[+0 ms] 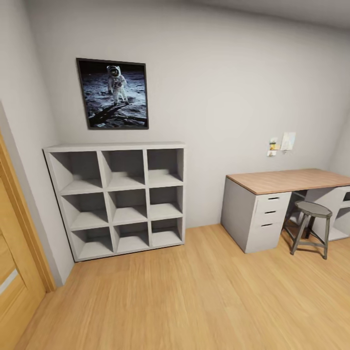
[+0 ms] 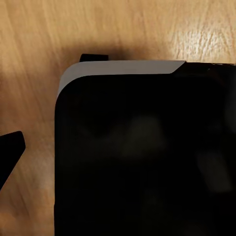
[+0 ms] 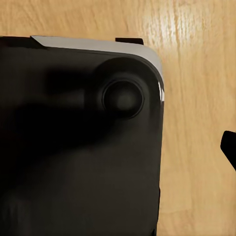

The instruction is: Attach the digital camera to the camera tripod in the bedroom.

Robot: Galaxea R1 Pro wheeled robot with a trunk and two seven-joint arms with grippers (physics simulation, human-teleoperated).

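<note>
The digital camera and the camera tripod are out of view. In the head view I face a white wall of the bedroom with white cubby shelves (image 1: 119, 199) standing on a light wood floor (image 1: 194, 301); their compartments look bare. The left wrist view looks down on my own black base (image 2: 142, 157) over the floor, with one dark fingertip (image 2: 10, 150) at the picture's edge. The right wrist view shows the same base (image 3: 78, 147) and a sliver of a fingertip (image 3: 230, 147). Nothing is seen held.
A framed astronaut picture (image 1: 113, 94) hangs above the shelves. A wood-topped desk with drawers (image 1: 272, 204) and a round stool (image 1: 311, 226) stand at the right. A wooden door (image 1: 14, 262) is at the left edge. Open floor lies ahead.
</note>
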